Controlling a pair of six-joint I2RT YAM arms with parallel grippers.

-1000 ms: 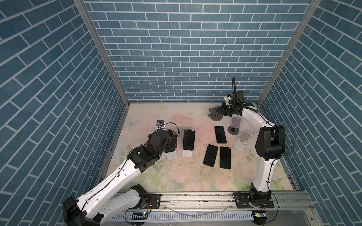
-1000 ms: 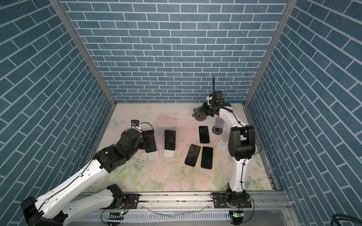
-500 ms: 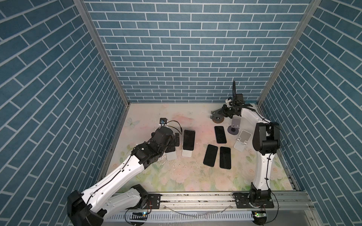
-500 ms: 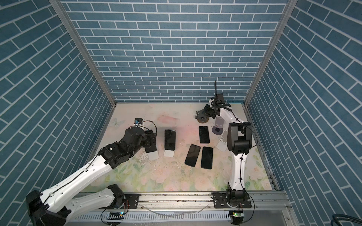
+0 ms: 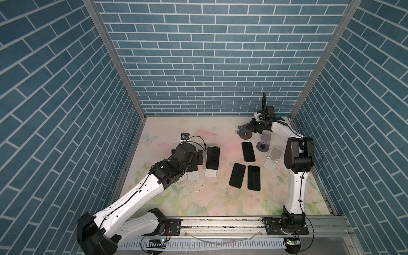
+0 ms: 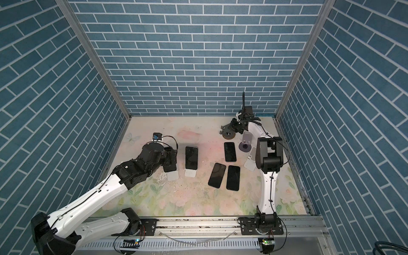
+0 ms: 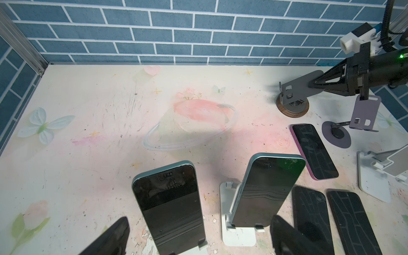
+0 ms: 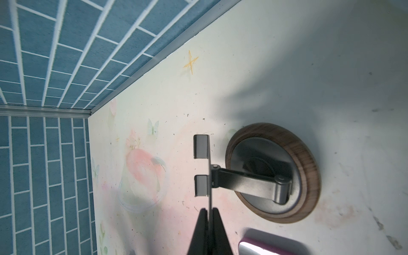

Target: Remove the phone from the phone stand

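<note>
Floral-print desk (image 5: 198, 198) fills the floor of the blue brick booth.

Stands + what's in them: two white ones sit side by side on the left half, each w/ a phone propped in it, screen dark and facing up. White stand A (image 5: 193, 176) carries a teal-edged phone (image 7: 165, 205), mostly hidden under the arm in both top views. White stand B (image 7: 238, 236) carries the second teal phone (image 5: 213, 157), leaning back, in plain sight.

Over on the right there's a folding white stand (image 5: 273, 157), a purple stand (image 5: 265, 141) and a dark grey stand (image 5: 245, 133) on a round wood base.

Three more phones lie flat mid-desk: a pink-edged phone (image 7: 314, 152) and a pair of black phones (image 5: 245, 176) next to each other.

Left claw (image 7: 199, 220) is spread wide, holding nothing, fingers either side of the teal-edged phone. Can't tell if they touch it.

Right claw (image 8: 208, 213) is pinched tight on the thin back plate of the dark grey stand.
</note>
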